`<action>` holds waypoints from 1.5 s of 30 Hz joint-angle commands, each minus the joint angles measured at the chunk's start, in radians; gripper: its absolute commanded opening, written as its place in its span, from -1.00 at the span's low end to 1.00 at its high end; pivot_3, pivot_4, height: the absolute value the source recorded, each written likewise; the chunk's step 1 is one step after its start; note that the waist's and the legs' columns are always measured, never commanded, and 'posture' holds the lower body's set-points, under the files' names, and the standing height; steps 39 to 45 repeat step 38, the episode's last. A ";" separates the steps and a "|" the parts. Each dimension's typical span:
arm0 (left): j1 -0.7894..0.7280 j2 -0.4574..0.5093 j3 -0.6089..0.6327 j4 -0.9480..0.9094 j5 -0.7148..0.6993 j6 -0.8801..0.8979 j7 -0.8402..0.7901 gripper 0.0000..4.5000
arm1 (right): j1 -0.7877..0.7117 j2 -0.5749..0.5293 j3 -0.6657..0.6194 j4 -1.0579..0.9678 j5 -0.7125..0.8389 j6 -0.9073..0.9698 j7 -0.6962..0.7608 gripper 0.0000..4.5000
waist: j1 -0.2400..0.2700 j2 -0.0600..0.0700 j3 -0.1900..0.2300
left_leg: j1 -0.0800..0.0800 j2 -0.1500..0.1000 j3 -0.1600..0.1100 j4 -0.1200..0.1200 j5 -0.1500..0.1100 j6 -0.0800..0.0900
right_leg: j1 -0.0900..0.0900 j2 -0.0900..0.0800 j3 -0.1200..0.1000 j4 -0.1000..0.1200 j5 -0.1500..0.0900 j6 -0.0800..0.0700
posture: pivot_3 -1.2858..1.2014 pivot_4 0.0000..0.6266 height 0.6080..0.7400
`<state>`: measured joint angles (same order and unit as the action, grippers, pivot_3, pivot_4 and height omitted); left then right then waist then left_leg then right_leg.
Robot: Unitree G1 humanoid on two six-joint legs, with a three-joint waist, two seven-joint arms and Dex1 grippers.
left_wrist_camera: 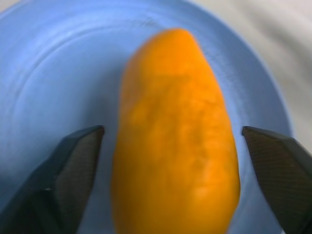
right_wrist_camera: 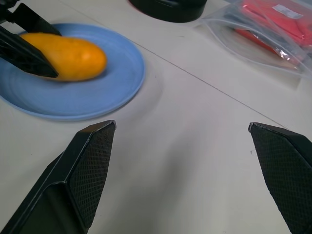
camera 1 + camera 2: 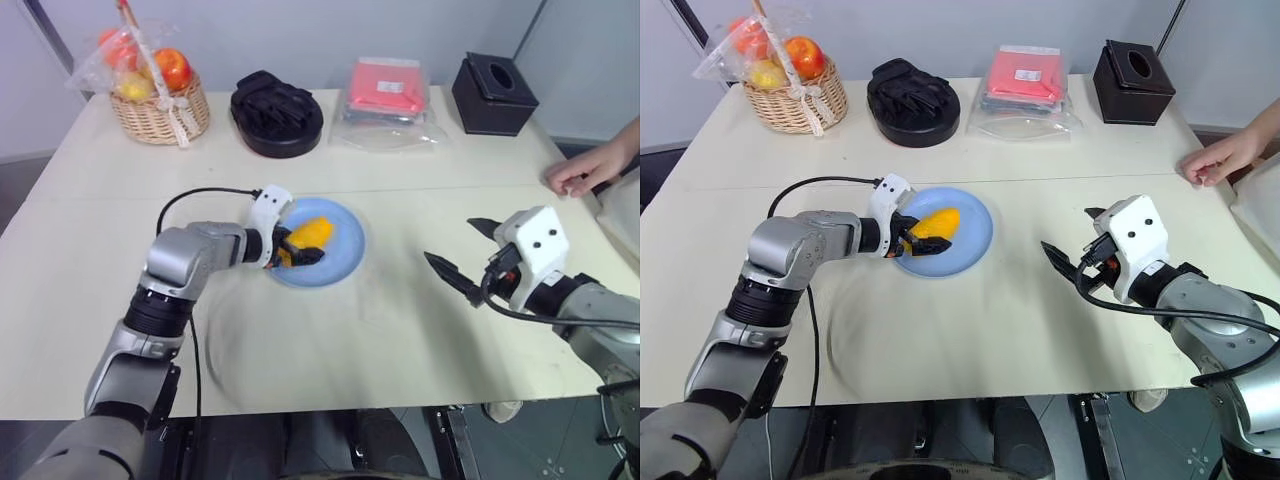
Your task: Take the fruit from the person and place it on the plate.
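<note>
The mango (image 3: pixel 313 235) lies on the light-blue plate (image 3: pixel 340 262) at the middle of my cream-coloured table (image 3: pixel 330 340). My left end effector (image 3: pixel 297 245) straddles the mango's near end with its fingers spread wide, a gap showing on each side of the fruit, so I have no hold on it. My right end effector (image 3: pixel 458 252) hovers at about four o'clock from the plate, fingers wide apart and empty.

Along the table's far edge, from ten o'clock to one o'clock, stand a wicker basket of wrapped fruit (image 3: pixel 160 85), a round black tray (image 3: pixel 277 113), a red packet in a clear bag (image 3: pixel 387 97) and a black tissue box (image 3: pixel 493 93). The person's hand (image 3: pixel 590 170) rests on the table's edge at two o'clock. Pale walls close the room behind.
</note>
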<state>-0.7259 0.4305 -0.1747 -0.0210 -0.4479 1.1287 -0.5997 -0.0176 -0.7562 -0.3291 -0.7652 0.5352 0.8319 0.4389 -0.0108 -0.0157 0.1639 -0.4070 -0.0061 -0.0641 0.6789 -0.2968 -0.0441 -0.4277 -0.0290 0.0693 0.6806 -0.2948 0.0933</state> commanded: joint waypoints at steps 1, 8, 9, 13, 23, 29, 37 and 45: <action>-0.003 0.004 0.012 -0.041 -0.007 -0.016 -0.018 0.98 | -0.014 0.002 -0.018 -0.026 0.006 -0.012 -0.002 1.00 | 0.000 0.000 0.000 | 0.000 0.000 0.000 0.000 -0.001 0.001 | 0.000 0.000 0.000 0.000 0.000 0.000 | 0.03 -0.52 1.00; -0.020 0.023 0.068 -0.090 -0.021 -0.116 -0.065 0.98 | -0.013 -0.002 -0.019 -0.023 0.006 -0.015 0.004 1.00 | 0.000 0.000 0.000 | 0.000 0.000 0.000 0.000 -0.001 0.002 | 0.000 0.000 0.000 0.000 0.000 0.000 | 0.03 -0.52 1.00; -0.024 0.027 0.083 -0.096 -0.024 -0.125 -0.069 0.98 | -0.012 -0.003 -0.020 -0.022 0.006 -0.016 0.007 1.00 | 0.000 0.000 0.000 | 0.000 0.000 0.000 0.000 -0.001 0.002 | 0.000 0.000 0.000 0.000 0.000 0.000 | 0.03 -0.52 1.00; -0.022 0.062 0.135 -0.146 -0.046 -0.123 -0.078 0.98 | -0.009 -0.008 -0.025 -0.015 0.005 -0.020 0.018 1.00 | -0.001 0.000 0.000 | 0.000 0.000 0.000 0.000 -0.002 0.003 | 0.000 0.000 0.000 0.000 0.000 0.000 | 0.03 -0.52 1.00; 0.053 0.259 0.316 -0.159 -0.088 -0.241 -0.194 0.98 | -0.048 -0.048 -0.015 0.051 0.000 -0.050 0.096 1.00 | -0.002 0.000 0.000 | 0.000 0.001 0.000 0.000 -0.002 0.004 | 0.000 0.000 0.000 0.000 0.000 0.000 | 0.03 -0.52 1.00; 0.144 0.404 0.391 -0.176 -0.121 -0.301 -0.324 0.98 | -0.068 -0.073 0.012 0.108 -0.009 -0.084 0.154 1.00 | -0.002 0.000 0.000 | 0.000 0.001 0.001 0.000 -0.003 0.005 | 0.000 0.000 0.000 0.000 0.000 0.000 | 0.03 -0.52 1.00; 0.217 0.474 0.453 -0.153 -0.148 -0.347 -0.374 0.98 | -0.127 -0.095 0.027 0.161 -0.013 -0.106 0.194 1.00 | 0.001 0.000 0.000 | 0.000 0.001 0.001 0.001 -0.003 0.005 | 0.001 0.000 -0.001 -0.001 0.000 0.000 | 0.03 -0.52 1.00; 0.217 0.473 0.457 -0.149 -0.149 -0.352 -0.372 0.98 | -0.134 -0.095 0.028 0.165 -0.014 -0.107 0.195 1.00 | 0.001 0.000 0.000 | 0.000 0.001 0.001 0.001 -0.003 0.005 | 0.001 0.000 -0.001 -0.001 0.000 0.000 | 0.03 -0.52 1.00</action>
